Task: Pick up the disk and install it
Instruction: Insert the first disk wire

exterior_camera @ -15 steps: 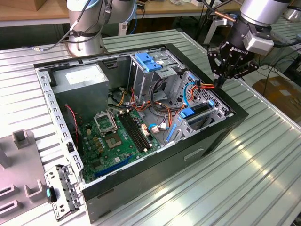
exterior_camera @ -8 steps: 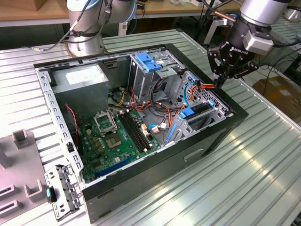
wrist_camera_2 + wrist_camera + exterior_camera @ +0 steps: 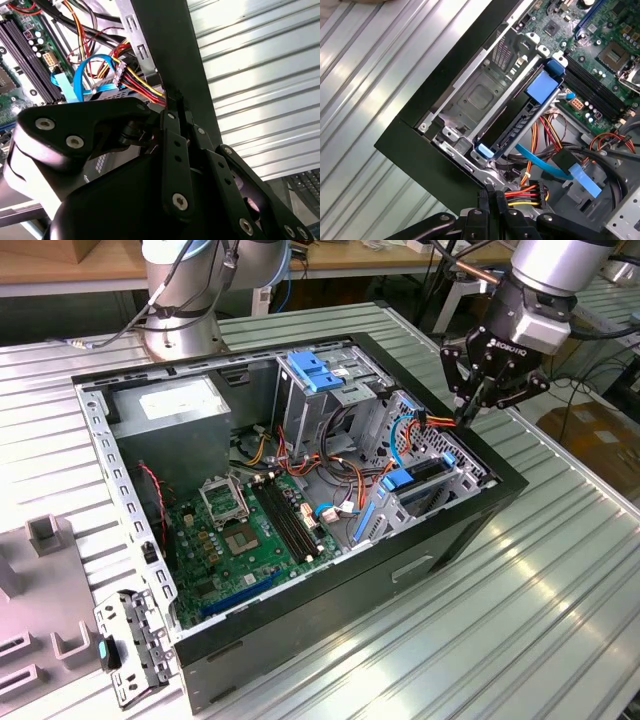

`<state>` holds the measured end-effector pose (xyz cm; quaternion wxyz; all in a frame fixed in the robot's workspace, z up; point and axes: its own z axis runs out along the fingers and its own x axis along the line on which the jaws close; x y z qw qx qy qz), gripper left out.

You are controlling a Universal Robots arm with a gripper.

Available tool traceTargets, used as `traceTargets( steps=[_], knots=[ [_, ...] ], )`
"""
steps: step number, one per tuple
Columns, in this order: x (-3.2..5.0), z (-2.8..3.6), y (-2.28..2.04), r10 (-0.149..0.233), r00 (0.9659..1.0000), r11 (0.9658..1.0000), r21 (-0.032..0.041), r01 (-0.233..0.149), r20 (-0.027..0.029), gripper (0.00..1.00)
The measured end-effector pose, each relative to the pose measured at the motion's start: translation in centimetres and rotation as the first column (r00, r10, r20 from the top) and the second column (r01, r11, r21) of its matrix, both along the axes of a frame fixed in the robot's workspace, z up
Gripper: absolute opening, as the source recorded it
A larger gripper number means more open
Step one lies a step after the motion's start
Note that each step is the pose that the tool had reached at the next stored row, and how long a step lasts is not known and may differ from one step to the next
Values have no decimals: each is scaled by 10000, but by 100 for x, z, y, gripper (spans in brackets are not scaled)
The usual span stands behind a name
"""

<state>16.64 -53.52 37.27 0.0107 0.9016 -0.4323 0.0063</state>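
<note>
The disk lies in the metal drive cage at the corner of the open computer case toward the exterior view's right. In the first wrist view the disk is a dark slab with a blue side rail and blue end tabs, seated between the cage's walls. My gripper hangs just above the cage's outer end, its fingers closed on the power cable's wires. In both wrist views the fingertips sit right beside the red, yellow and black power cable plug.
The motherboard fills the case floor, with a power supply behind it and a blue-topped upper bay. A thin blue cable and orange wires run beside the cage. The arm's base stands behind the case. Grey fixtures lie at the exterior view's left.
</note>
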Motion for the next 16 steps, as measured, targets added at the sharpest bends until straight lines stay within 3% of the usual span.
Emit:
traceTargets(
  steps=[5,7,9,13,15,16],
  knots=[
    [-60,0,-2,-77,10000,10000,-1,77,1,17],
    [-62,0,-1,-602,9982,9982,-1,602,0,17],
    [-61,0,-1,-1219,9925,9925,-1,1219,1,17],
    [-61,0,-1,-1860,9826,9826,-1,1860,1,17],
    [-61,0,-1,-2225,9749,9749,-1,2225,1,17],
    [-61,0,-1,-2539,9672,9672,-1,2539,1,17]
  ],
)
